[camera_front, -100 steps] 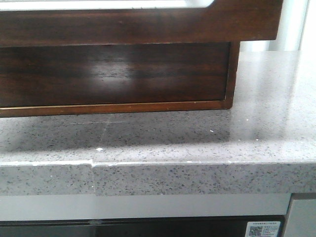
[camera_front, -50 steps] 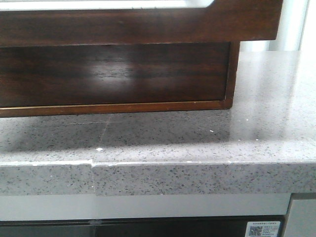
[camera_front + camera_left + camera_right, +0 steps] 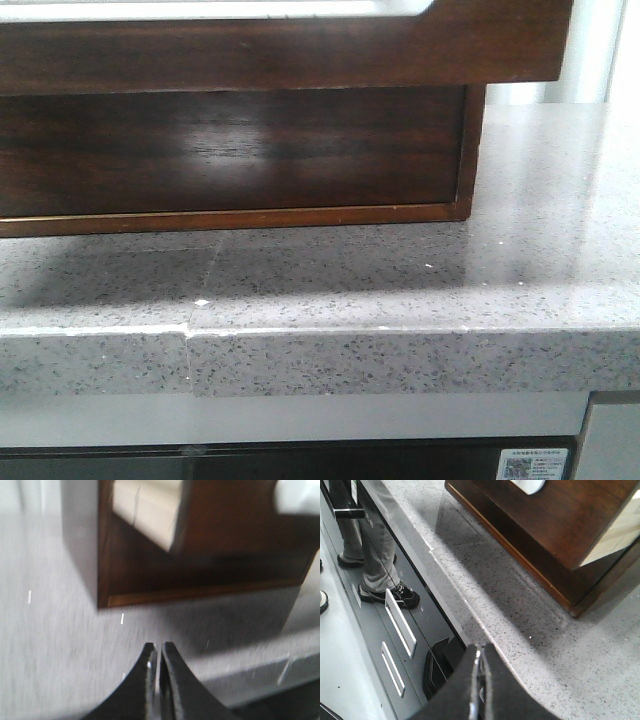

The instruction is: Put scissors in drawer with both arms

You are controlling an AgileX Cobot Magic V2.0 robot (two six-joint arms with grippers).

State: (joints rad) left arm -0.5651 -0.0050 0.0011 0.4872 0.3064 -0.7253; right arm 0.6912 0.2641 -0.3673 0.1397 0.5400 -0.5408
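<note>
Showing a bystander's legs (image 3: 375,550) only in right wrist view, drawer (image 3: 280,50) frontally

worktop: speckled grey stone counter (image 3: 420,290), seam at my front edge | on it: dark brown wood-grain cabinet (image 3: 230,150), toward the back

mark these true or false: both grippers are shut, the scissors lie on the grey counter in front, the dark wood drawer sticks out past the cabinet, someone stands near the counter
1. Both grippers, left gripper and right gripper, are shut: true.
2. Scissors lie on the speckled grey stone counter: false, none show in any view.
3. The glossy dark brown wooden drawer juts out past the dark wooden cabinet below it: true.
4. A person's legs stand near the counter: true.
5. The right gripper holds something: false, nothing sits between its fingers.
</note>
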